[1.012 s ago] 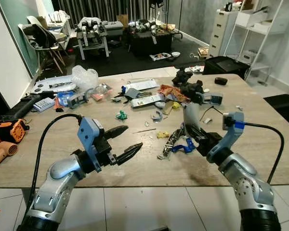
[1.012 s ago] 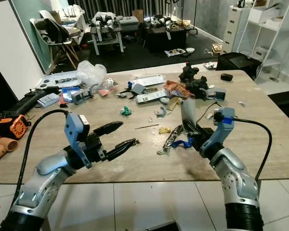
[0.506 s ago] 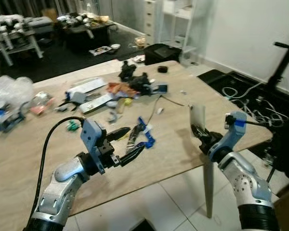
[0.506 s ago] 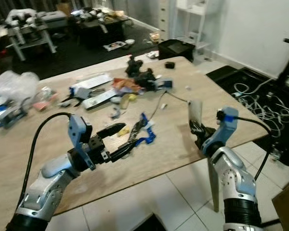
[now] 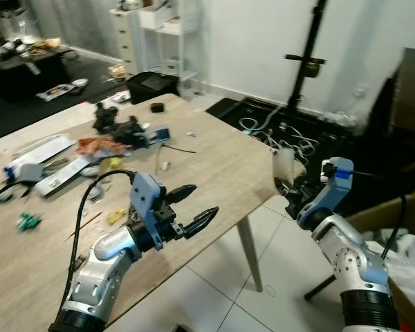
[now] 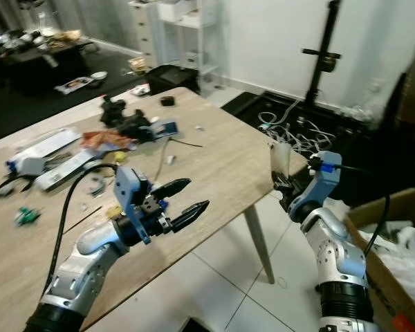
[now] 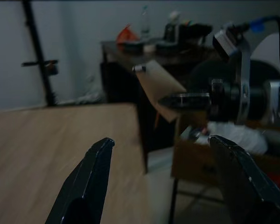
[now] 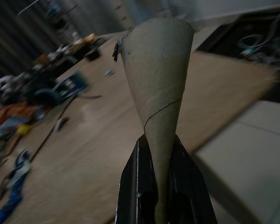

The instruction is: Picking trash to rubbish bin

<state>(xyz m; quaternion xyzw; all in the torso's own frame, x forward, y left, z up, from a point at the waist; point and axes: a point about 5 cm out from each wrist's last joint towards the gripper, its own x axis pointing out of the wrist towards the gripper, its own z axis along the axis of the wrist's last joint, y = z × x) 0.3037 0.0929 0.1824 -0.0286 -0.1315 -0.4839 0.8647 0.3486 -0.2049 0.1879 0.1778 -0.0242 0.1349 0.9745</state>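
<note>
While white walls and a pale tiled floor [image 5: 214, 277] are framing the room, a long wooden table [image 5: 214, 162] is lying ahead of and between the two grippers, its far corner just beside the right gripper [image 5: 286, 188]. Beyond that gripper, a black stand [image 5: 306, 66] is rising against the wall over a tangle of white cables [image 5: 283, 135], and an open cardboard box [image 5: 401, 235] holding crumpled white material is sitting on a black-legged support just to its right. Well behind the left gripper [image 5: 197, 205], loose clutter is spreading across the tabletop: white packets [image 5: 34, 155], an orange wrapper [image 5: 97, 145], black gear [image 5: 117, 124], and a small green piece [image 5: 25, 221]. That left gripper is hovering over the table's near edge with its fingers spread wide and nothing between them. The right gripper is pinching a flattened cardboard tube [image 8: 156, 88] upright by its lower end, fingers narrow against it, out past the table's corner above the tiles.
</note>
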